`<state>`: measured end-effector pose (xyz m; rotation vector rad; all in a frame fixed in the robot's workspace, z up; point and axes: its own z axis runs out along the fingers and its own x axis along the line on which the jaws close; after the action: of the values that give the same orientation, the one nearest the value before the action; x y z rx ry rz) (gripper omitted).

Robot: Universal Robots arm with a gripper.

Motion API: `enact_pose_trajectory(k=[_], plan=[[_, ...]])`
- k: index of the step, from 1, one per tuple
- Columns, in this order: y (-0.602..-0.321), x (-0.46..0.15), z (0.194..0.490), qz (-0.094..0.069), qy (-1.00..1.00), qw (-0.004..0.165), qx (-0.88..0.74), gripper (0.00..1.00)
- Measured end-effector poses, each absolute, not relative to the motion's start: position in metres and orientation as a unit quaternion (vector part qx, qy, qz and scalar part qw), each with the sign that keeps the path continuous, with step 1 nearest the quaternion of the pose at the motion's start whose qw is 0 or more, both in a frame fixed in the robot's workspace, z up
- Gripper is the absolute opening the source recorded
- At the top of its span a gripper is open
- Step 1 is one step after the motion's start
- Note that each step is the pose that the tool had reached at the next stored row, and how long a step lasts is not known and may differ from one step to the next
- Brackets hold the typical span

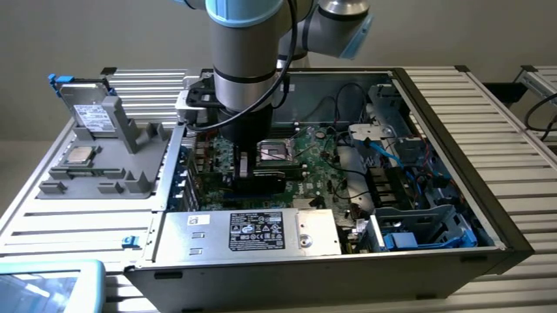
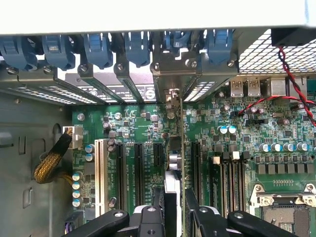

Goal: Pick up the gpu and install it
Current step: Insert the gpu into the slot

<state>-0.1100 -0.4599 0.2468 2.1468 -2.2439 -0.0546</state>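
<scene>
Wrist view shows the jaws clamped on one gpu (image 2: pixel 174 158) edge-on over one motherboard (image 2: pixel 133 128)

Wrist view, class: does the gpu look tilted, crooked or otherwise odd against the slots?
Nothing stands out. The gpu stands on edge in the gripper, parallel to the motherboard slots, its silver bracket beside the other slot covers.

The arm (image 1: pixel 245 65) hides much of the gpu (image 2: pixel 173 182) in the exterior view.
</scene>
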Motion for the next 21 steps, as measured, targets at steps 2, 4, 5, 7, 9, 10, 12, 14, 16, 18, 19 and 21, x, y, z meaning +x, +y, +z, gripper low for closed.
enact_pose_trajectory(k=[2,4,5,7,9,10,12,14,16,18,19,21], plan=[[-0.4599,-0.11,0.2467,-0.018,-0.722,0.018,0.691,0.27],[-0.4599,-0.11,0.2467,-0.018,-0.722,0.018,0.691,0.27],[-0.4598,-0.11,0.2468,-0.018,-0.722,0.018,0.691,0.27],[-0.4597,-0.11,0.2478,-0.018,-0.722,0.017,0.691,0.27],[-0.4595,-0.1099,0.2484,-0.018,-0.722,0.017,0.691,0.27],[-0.4595,-0.1099,0.2486,-0.018,-0.722,0.017,0.691,0.27],[-0.4596,-0.11,0.2488,-0.018,-0.722,0.018,0.691,0.27],[-0.4596,-0.11,0.2499,-0.018,-0.722,0.018,0.691,0.27],[-0.4596,-0.11,0.2519,-0.018,-0.722,0.018,0.691,0.27],[-0.4596,-0.11,0.252,-0.018,-0.722,0.018,0.691,0.27],[-0.4596,-0.11,0.2521,-0.018,-0.722,0.018,0.691,0.27],[-0.4596,-0.11,0.2522,-0.018,-0.722,0.018,0.691,0.27]])
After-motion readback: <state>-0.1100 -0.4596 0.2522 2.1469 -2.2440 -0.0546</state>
